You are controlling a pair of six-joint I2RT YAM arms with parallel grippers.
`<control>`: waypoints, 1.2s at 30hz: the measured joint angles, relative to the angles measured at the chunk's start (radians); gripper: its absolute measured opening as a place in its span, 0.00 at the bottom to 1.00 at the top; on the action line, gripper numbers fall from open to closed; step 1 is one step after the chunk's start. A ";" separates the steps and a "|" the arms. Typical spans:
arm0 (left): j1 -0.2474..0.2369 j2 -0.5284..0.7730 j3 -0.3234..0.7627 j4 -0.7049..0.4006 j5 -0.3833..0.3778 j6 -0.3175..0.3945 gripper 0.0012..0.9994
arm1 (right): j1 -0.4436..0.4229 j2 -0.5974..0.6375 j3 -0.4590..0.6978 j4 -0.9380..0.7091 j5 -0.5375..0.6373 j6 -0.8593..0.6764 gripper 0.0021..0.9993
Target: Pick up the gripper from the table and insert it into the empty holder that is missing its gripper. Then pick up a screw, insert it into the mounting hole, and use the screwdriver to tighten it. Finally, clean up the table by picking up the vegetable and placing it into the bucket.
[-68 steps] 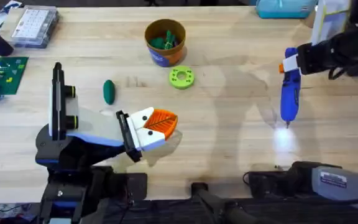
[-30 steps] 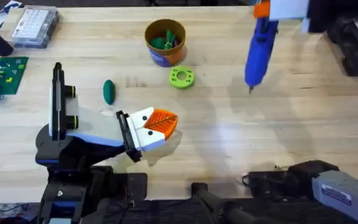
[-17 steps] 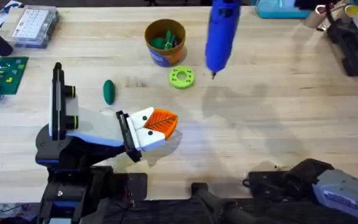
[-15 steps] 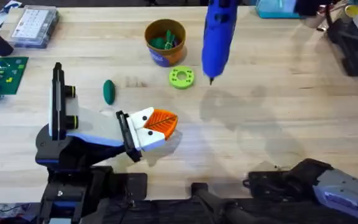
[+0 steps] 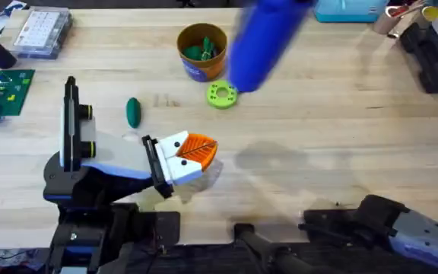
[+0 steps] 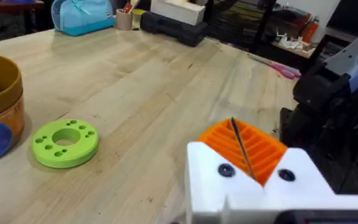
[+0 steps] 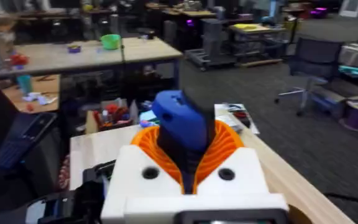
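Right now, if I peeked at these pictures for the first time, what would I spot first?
Probably the big blue screwdriver, held up over the far middle of the table, clamped between the right gripper and its orange pads. Next, the orange-tan bucket with green bits inside, with the lime-green ring in front of it. The left gripper rests low on the near left, its fingers closed together, beside the dark green vegetable.

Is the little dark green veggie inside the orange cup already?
No, the vegetable lies on the table, apart from the bucket.
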 joint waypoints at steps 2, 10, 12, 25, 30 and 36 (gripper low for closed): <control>0.000 0.000 0.000 0.000 0.000 0.000 0.01 | 0.008 0.053 -0.012 0.052 -0.052 0.000 0.06; 0.000 0.000 0.000 0.000 0.000 0.000 0.01 | 0.013 0.287 -0.043 0.192 -0.247 0.008 0.05; 0.000 0.000 0.000 0.000 0.000 0.000 0.01 | 0.018 0.304 -0.047 0.187 -0.266 0.007 0.05; 0.000 0.000 0.000 0.000 0.000 0.000 0.01 | 0.147 0.299 -0.051 0.137 -0.318 -0.139 0.05; 0.000 0.000 0.000 0.000 0.000 0.000 0.01 | 0.143 0.299 -0.103 0.275 -0.315 -0.148 0.05; 0.000 0.000 0.000 0.000 0.000 0.000 0.01 | 0.111 0.321 -0.129 0.333 -0.314 -0.123 0.05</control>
